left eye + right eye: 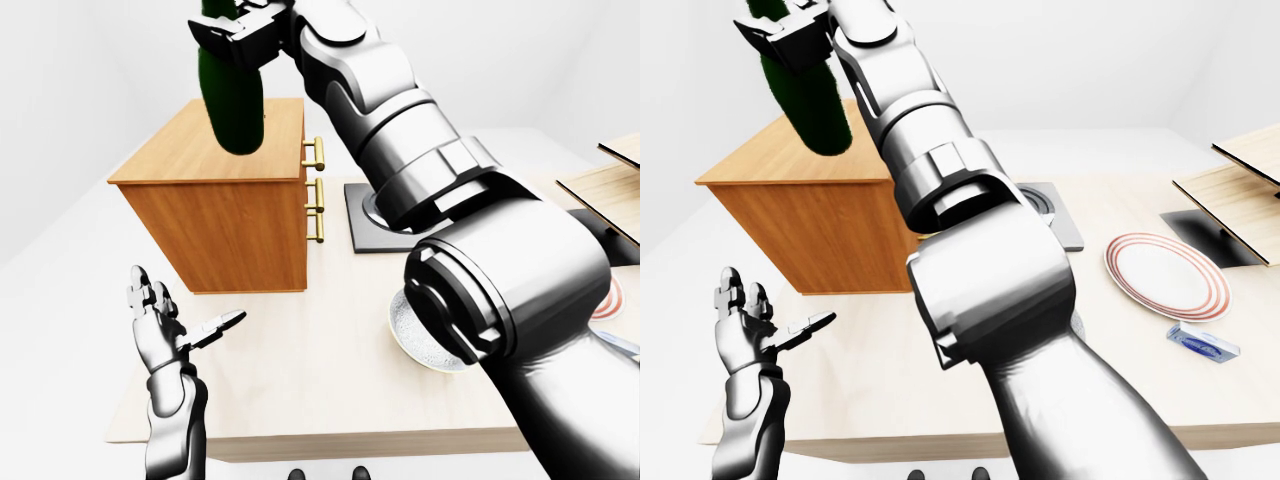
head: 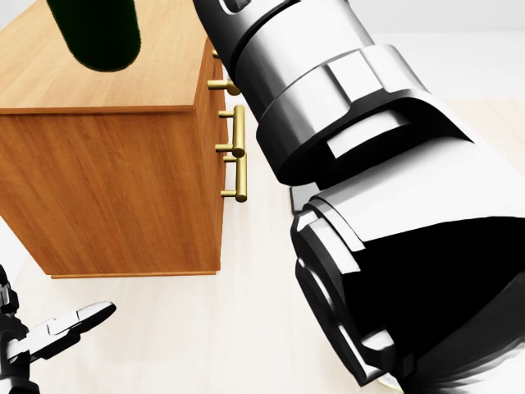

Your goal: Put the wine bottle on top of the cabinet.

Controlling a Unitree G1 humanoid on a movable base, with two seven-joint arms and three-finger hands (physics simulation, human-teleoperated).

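wine bottle [image 1: 232, 100] top cut by frame edge, neck unseen | right hand [image 1: 245, 32] covers its upper part | bowl [image 1: 415, 340] mostly behind right arm | small blue obj [image 1: 1203, 343] too small to ID

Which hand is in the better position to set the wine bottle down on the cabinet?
Right. The right hand grips the wine bottle above the cabinet; the left hand is open, low and away.

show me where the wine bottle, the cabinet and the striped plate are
wine bottle [image 1: 232, 105], left-eye view, on its dark green body.
cabinet [image 1: 222, 232], left-eye view, on its wooden side panel.
striped plate [image 1: 1167, 277], right-eye view, on its white centre.
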